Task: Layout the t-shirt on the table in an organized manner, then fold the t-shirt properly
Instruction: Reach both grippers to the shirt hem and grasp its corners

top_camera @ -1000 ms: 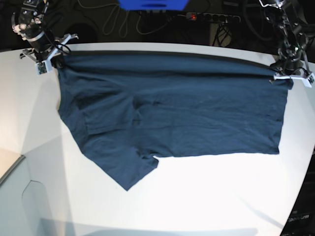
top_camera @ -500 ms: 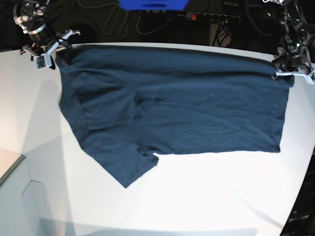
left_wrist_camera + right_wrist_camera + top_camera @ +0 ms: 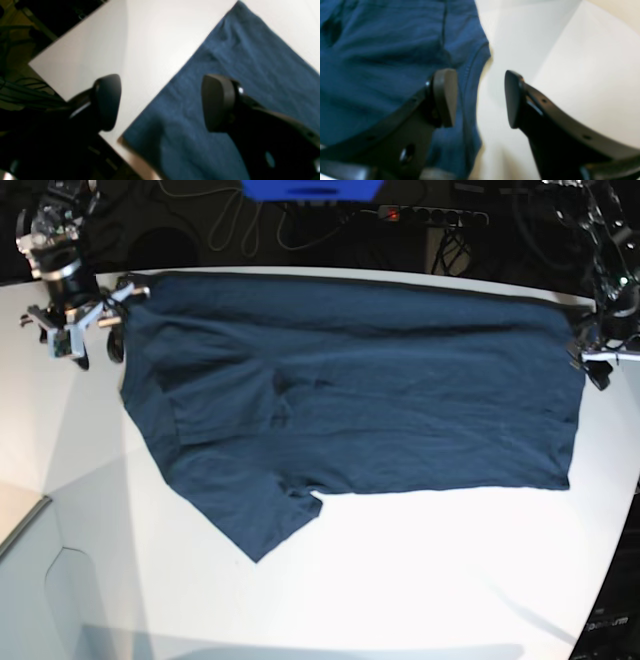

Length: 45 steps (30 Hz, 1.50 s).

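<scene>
The dark navy t-shirt [image 3: 350, 390] lies spread flat on the white table [image 3: 420, 580], with one sleeve pointing toward the front left. My right gripper [image 3: 88, 332] hovers open just off the shirt's far left corner. In the right wrist view its fingers [image 3: 445, 97] straddle the hem of the t-shirt [image 3: 382, 50] with nothing gripped. My left gripper [image 3: 598, 366] stands open at the far right corner. In the left wrist view, the left gripper [image 3: 162, 102] hangs wide above the edge of the t-shirt [image 3: 237, 62], holding nothing.
Behind the table's far edge run cables and a power strip [image 3: 430, 215], with a blue object [image 3: 310, 188] at the top. A lower grey surface [image 3: 20, 525] meets the table at the front left. The table's corner [image 3: 45, 67] drops off to dark cables.
Both grippers have opened and let go of the shirt's far corners. The right gripper drew away to the left, the left gripper to the right, and the far hem settled flat.
</scene>
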Each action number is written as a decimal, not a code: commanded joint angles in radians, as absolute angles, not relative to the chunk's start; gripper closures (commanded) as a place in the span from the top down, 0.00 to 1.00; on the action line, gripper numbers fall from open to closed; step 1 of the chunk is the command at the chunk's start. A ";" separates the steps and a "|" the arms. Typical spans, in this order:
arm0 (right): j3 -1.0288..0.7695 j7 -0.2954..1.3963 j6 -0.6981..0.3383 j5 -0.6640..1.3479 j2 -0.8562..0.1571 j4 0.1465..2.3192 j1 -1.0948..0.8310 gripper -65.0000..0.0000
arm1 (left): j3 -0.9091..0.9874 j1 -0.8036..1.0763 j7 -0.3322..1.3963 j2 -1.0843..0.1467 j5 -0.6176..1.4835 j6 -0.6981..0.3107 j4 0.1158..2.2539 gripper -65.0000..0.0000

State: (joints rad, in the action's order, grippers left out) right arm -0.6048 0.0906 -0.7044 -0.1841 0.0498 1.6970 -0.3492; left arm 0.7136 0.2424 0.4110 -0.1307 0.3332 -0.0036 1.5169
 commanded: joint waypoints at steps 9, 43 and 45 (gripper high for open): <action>-0.512 0.200 -0.698 -0.223 0.007 1.429 0.042 0.58 | 0.708 0.056 0.389 -0.191 0.331 -0.004 1.437 0.76; -0.496 -0.058 -0.650 -0.403 -0.128 0.476 0.498 0.57 | 0.246 -0.452 0.068 -0.390 0.331 -0.005 0.536 0.76; -0.452 -0.058 -0.650 -0.403 -0.128 0.476 0.496 0.55 | 0.220 -0.475 0.031 -0.392 0.331 -0.005 0.481 0.76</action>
State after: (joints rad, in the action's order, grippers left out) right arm -0.4511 -0.0780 -0.6567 -0.3927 -0.1261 0.4728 0.4812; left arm 0.2176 -0.4507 0.0498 -0.3725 0.3328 -0.0044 0.4671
